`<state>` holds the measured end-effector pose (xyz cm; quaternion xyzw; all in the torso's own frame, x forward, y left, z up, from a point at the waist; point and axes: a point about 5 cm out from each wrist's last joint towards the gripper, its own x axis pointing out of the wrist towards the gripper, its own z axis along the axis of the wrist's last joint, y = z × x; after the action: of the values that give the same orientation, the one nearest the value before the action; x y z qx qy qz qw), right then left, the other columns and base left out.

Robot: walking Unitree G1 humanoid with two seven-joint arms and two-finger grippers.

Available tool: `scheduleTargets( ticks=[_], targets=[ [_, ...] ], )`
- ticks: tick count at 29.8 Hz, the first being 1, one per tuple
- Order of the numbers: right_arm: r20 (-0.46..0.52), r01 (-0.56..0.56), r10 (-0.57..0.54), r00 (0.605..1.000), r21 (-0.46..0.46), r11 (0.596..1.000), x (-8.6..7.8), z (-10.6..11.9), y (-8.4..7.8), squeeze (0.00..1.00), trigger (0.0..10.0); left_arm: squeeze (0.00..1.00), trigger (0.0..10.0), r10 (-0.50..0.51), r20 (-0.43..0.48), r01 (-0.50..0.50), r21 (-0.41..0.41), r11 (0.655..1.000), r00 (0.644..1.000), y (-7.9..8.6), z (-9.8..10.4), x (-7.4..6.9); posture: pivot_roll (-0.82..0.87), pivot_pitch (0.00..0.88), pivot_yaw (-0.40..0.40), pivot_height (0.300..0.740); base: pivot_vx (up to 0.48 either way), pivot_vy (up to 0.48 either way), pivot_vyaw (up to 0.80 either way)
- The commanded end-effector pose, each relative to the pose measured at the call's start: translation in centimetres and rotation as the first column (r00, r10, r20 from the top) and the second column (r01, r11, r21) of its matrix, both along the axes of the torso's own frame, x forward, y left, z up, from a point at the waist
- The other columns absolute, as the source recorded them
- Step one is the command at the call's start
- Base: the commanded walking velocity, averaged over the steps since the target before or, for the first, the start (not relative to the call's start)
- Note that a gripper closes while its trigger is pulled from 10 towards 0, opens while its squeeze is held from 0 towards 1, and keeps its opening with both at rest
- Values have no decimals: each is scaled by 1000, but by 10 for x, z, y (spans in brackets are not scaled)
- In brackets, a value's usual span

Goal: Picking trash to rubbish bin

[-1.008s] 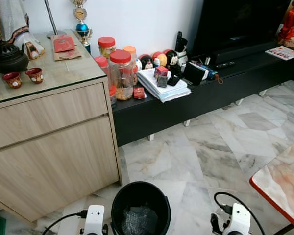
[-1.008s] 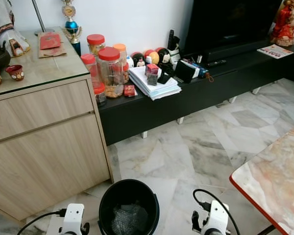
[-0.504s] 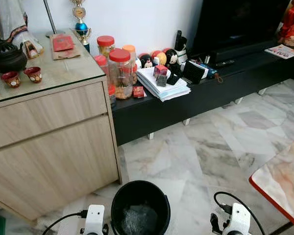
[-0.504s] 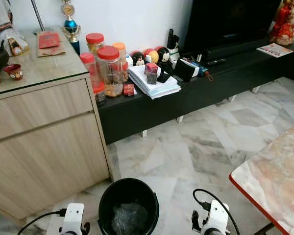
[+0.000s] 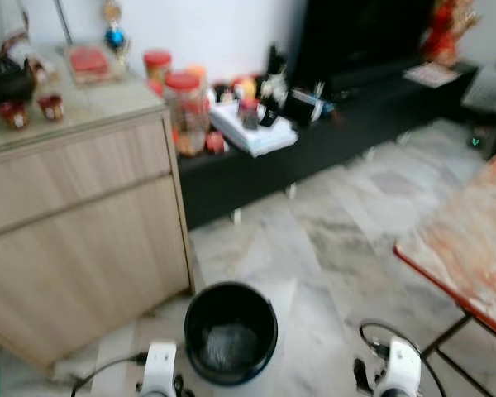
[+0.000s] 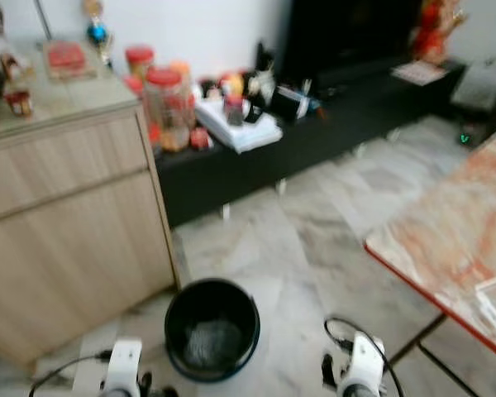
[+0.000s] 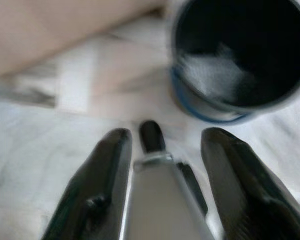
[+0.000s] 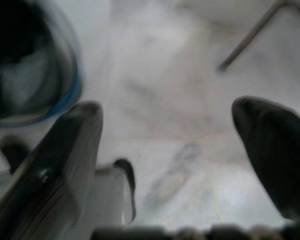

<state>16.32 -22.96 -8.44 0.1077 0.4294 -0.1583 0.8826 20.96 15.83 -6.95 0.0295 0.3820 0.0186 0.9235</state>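
A black rubbish bin point(image 5: 231, 331) stands on the marble floor just before me, with a crumpled clear wrap point(image 5: 226, 346) lying inside it. Both arms hang low on either side of it, their white wrists at the lower edge of the eye views. My left gripper point(image 7: 166, 134) is open over the floor with nothing between its fingers, and the bin point(image 7: 240, 55) is just beyond it. My right gripper point(image 8: 168, 107) is open too and holds nothing, with the bin point(image 8: 25, 65) off to its side. All views are blurred.
A light wooden cabinet point(image 5: 83, 215) stands at the left with teaware on its top. A low black TV bench point(image 5: 339, 124) with jars point(image 5: 182, 103) and papers runs along the back wall. A red-edged marble table point(image 5: 471, 240) juts in at the right, its metal leg point(image 8: 250, 35) near my right gripper.
The whole picture has shifted and blurred, so the camera has moved; more of the marble table shows at the right. The bin is now a little farther off, while both arms keep their places relative to me.
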Motion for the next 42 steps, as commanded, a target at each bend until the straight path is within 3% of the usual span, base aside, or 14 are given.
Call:
scheduleTargets(
  ticks=[1, 23, 42],
  targets=[
    [48, -8, 8, 999, -2, 1000, 13, 6, 2, 0, 10000, 0, 10000, 11, -96, -11, -1, 1000, 995, 2, -14, -24, -64, 43, -53, 740, -337, 0, 0],
    [48, -6, 6, 999, -3, 1000, 13, 6, 2, 0, 10000, 0, 10000, 12, -97, -12, 0, 1000, 995, 2, -14, -24, -65, 50, -57, 740, -329, 0, 0],
    [62, -3, 3, 998, -5, 1000, 15, 7, 1, 0, 10000, 0, 10000, -2, -92, 2, -4, 1000, 996, -1, -14, -23, -76, 47, -53, 740, 0, 0, 0]
  ],
)
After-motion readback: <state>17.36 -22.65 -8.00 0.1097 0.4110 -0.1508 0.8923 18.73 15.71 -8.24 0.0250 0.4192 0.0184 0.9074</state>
